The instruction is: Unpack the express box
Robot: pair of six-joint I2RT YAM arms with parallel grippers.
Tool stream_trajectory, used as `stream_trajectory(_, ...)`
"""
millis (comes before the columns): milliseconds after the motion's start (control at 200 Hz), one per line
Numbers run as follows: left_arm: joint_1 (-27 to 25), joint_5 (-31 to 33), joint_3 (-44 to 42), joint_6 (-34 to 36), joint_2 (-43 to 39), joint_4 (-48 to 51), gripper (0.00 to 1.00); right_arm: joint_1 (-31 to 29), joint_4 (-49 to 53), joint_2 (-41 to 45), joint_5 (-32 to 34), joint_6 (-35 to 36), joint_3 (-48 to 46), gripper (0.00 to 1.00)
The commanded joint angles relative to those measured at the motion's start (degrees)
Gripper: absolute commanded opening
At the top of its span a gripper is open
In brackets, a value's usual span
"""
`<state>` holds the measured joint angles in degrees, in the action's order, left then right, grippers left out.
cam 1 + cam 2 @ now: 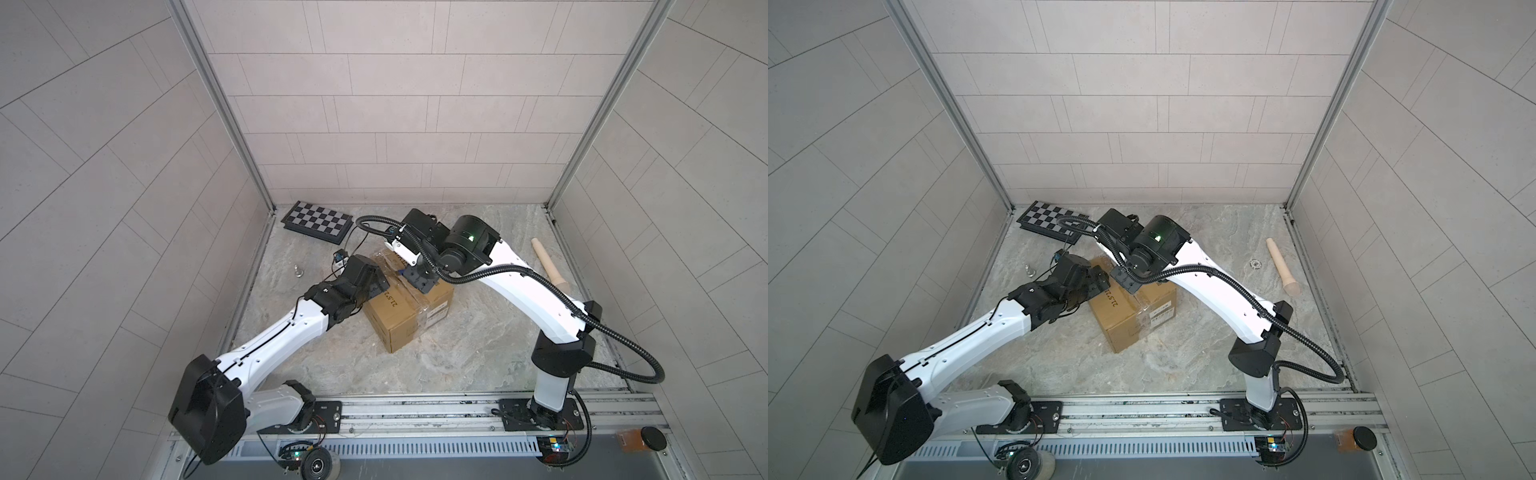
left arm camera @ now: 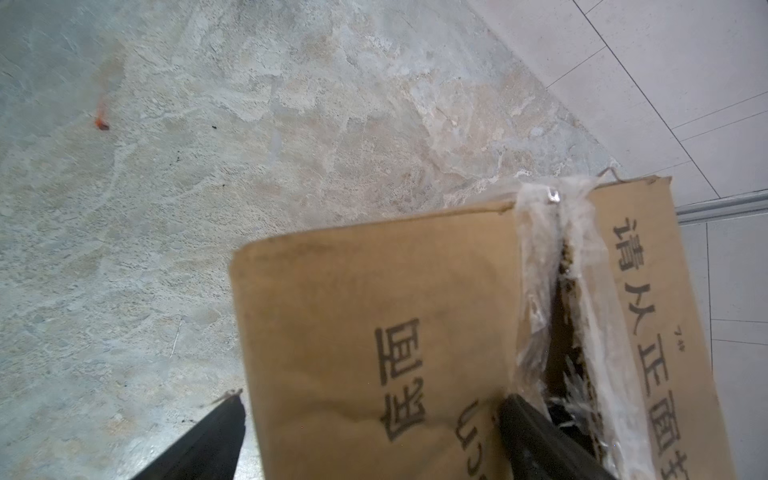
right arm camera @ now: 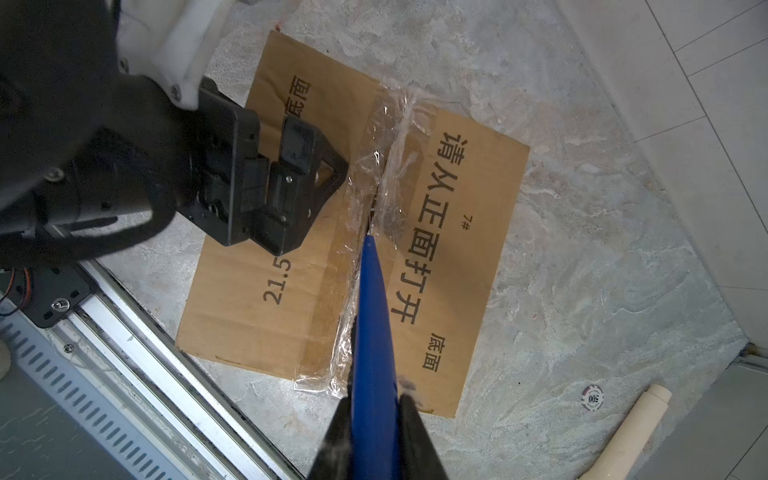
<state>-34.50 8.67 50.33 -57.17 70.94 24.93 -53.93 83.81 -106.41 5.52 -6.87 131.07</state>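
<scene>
Cutting tape (image 3: 399,137) on the express box (image 1: 409,316), centred on the counter (image 1: 478,345): right fingers (image 3: 417,440) grip a blue pointed tool (image 3: 372,316), tip in the seam (image 3: 374,208); left fingers (image 2: 536,444), spread wide, straddle its 10 o'clock corner. Next, probably: drag the tip along the seam.
</scene>
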Motion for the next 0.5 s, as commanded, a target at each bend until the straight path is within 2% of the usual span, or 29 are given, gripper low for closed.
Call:
stream_trajectory(0,0.31,-0.01,-4.53,1.83,3.34,14.73,0.98,0.22,0.35,-0.81,1.34,0.66,-0.37,0.0)
stream_trajectory(496,0.42,-0.18,-5.04,1.72,3.16,14.29,0.98,0.2,2.21,-2.23,-1.55,-0.93,1.76,0.0)
